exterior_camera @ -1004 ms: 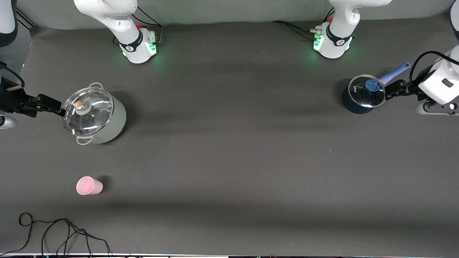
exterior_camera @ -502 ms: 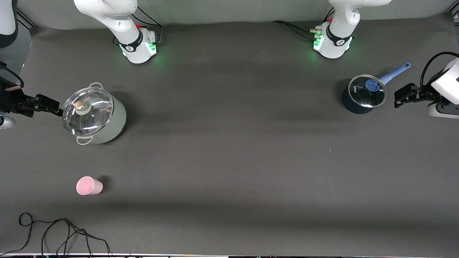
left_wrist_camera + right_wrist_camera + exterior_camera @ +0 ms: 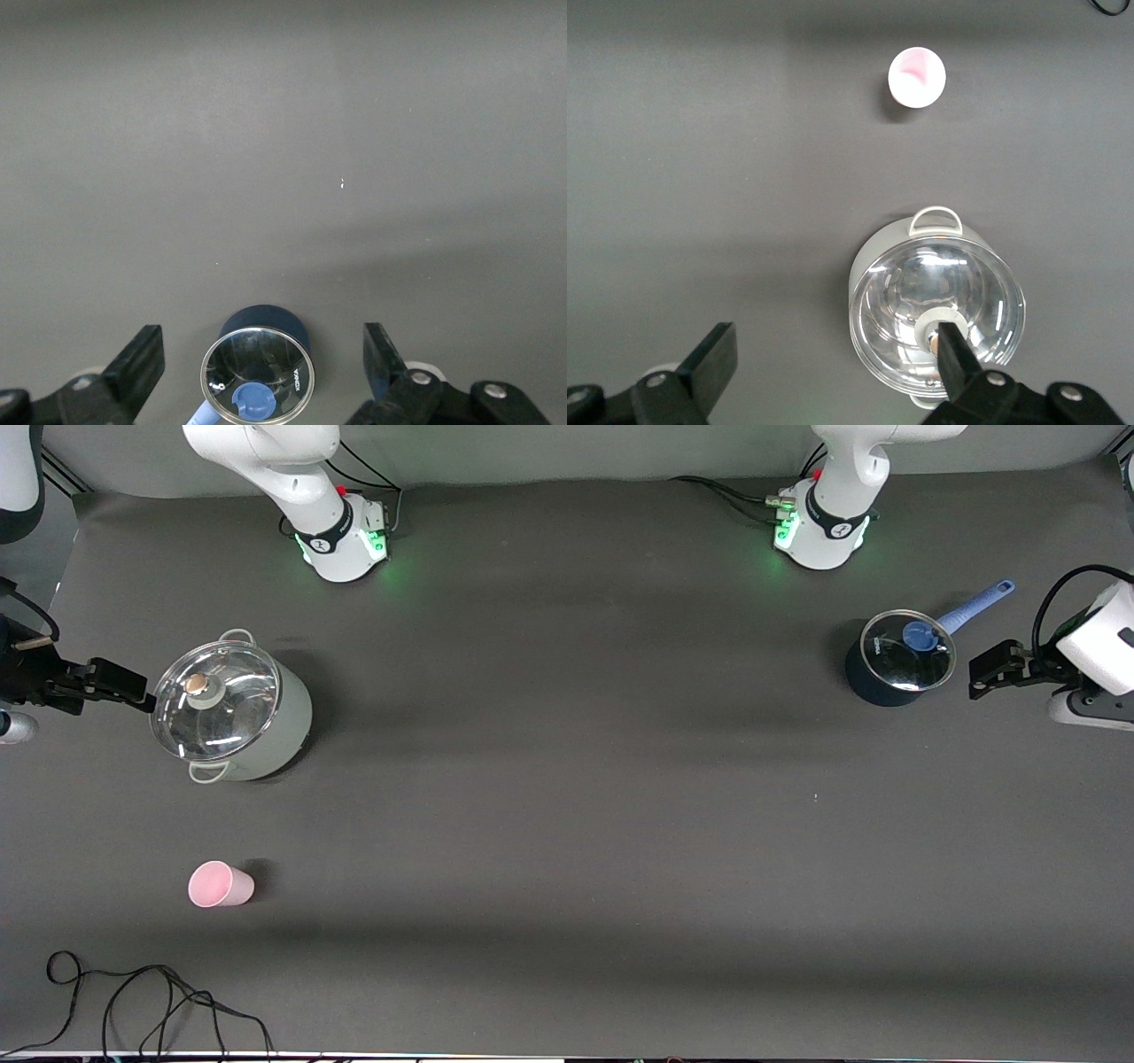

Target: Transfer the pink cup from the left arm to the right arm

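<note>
The pink cup [image 3: 220,885] stands alone on the dark table, nearer to the front camera than the grey pot, toward the right arm's end. The right wrist view also shows the pink cup [image 3: 917,77], well clear of the fingers. My right gripper [image 3: 124,684] hangs open and holds nothing, beside the grey pot's lid at that end of the table; the right gripper [image 3: 835,354] has one fingertip [image 3: 954,352] over the lid's knob. My left gripper [image 3: 988,669] is open and holds nothing, beside the blue saucepan at the left arm's end. The left gripper [image 3: 261,359] frames the saucepan between its fingers.
A grey pot with a glass lid [image 3: 230,708] [image 3: 935,305] stands toward the right arm's end. A dark blue saucepan with a glass lid and blue handle [image 3: 899,657] [image 3: 259,372] stands toward the left arm's end. A black cable [image 3: 133,1001] lies at the table's front edge.
My left gripper has drawn back from over the saucepan's lid toward the table's end. The right gripper has backed slightly off the grey pot. The cup has not moved.
</note>
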